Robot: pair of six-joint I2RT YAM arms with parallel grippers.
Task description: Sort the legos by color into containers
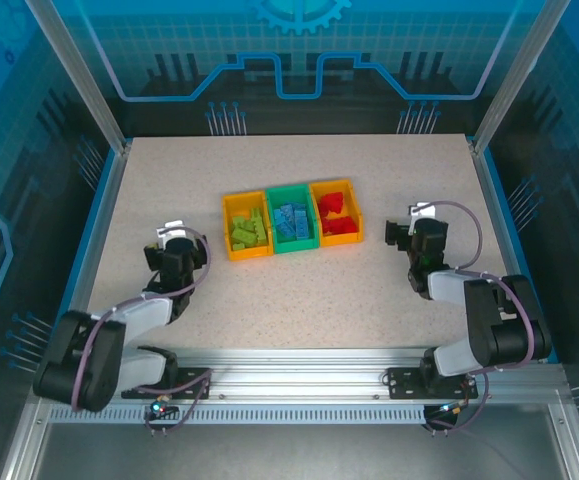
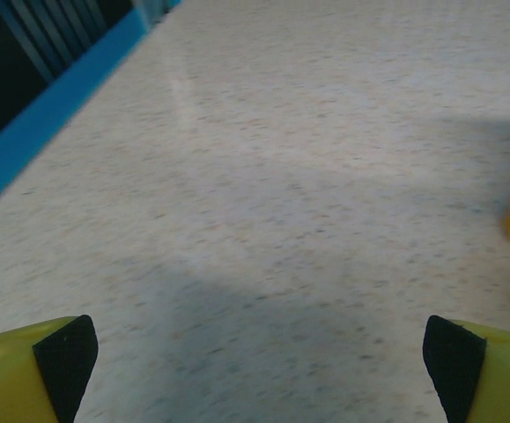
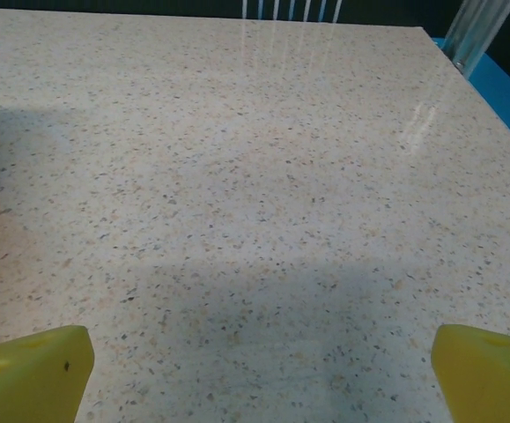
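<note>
Nearest us, from the near edge of the tabletop, both arms reach in over it. The left gripper stands wide, its black-padded fingertips in the frame's lower corners with speckled surface between them. The right gripper is equally wide and holds nothing. Between the arms, mid-tabletop, the containers carry every one of the legos we can find: lime green ones in the left orange bin, blue ones in the green middle bin, and red ones in the right orange bin. We spot no loose brick, so we judge the sorting done or nearly so. We expect these bricks to be light, rigid and smooth-sided, apt to skid out of a loose pinch. Should one need moving, we would pinch it across its two long flat sides rather than over the studs, and piled neighbours would crowd the fingers. The overhead camera gives us each bin's colours and both arms' stance. The wrist cameras instead give the finger gap up close, with an orange bin corner at the frame edge. Farthest off, the surface runs to a blue border.
</note>
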